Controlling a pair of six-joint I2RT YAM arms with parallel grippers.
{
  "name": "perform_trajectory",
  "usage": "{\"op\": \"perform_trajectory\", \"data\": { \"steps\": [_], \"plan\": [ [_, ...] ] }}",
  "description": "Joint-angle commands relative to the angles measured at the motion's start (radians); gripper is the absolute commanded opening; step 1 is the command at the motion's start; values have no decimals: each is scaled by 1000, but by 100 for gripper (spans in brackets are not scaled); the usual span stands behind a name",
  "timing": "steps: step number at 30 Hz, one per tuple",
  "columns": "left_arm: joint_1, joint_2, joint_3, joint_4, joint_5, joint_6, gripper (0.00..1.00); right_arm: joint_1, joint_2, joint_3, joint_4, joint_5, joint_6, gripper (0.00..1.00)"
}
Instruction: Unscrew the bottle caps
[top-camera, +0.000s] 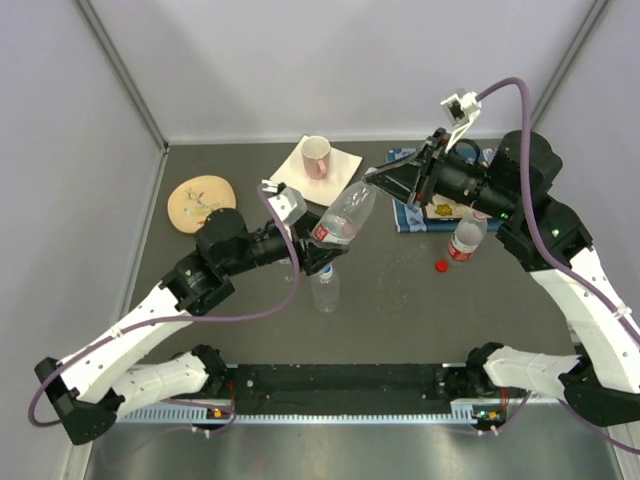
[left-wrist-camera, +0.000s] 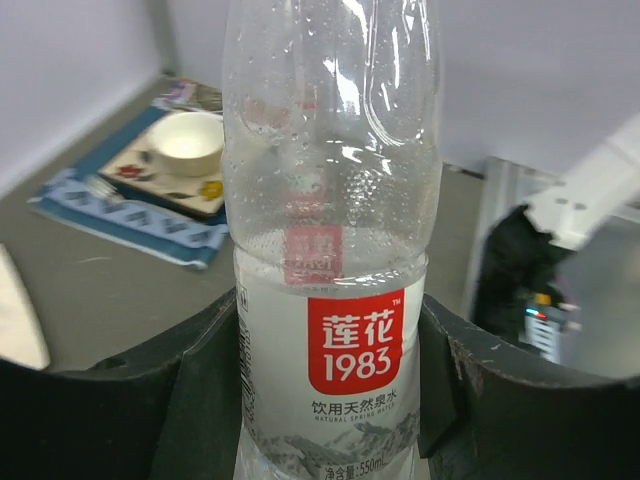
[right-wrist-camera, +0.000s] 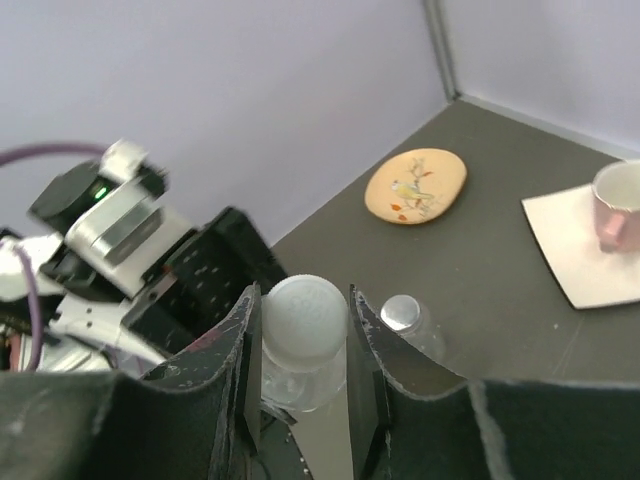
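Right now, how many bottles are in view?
3: held bottle in the left end effector; standing bottle right beside it; third bottle beside the red cap. More may be hidden.

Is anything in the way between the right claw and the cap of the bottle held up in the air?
Nothing visible is. The right gripper is shut on the white cap, one finger on each side, with no other object between them. The left gripper holds the labelled bottle by its body.

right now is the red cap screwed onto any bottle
No, the red cap lies loose on the table, just beside a bottle.
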Motion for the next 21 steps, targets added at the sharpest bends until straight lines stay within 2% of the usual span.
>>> {"op": "perform_trajectory", "data": {
  "steps": [1, 2, 5, 8, 18, 21],
  "plan": [
    [92, 22, 81, 160, 522, -224, 52, 19, -22, 22, -29, -350, -122, 0],
    [100, 36, 86, 178, 618, -248, 52, 19, -24, 24, -25, -388, -136, 0],
    [126, 71, 83, 293, 779, -371, 50, 19, -28, 16, -12, -557, -191, 0],
    [138, 96, 72, 415, 867, -491, 48, 19, -57, -10, -8, -639, -242, 0],
    [144, 156, 35, 767, 994, -791, 47, 19, -87, -53, -11, -873, -346, 0],
    [144, 165, 28, 822, 1002, -818, 47, 19, -81, -68, -11, -939, -371, 0]
  ]
}}
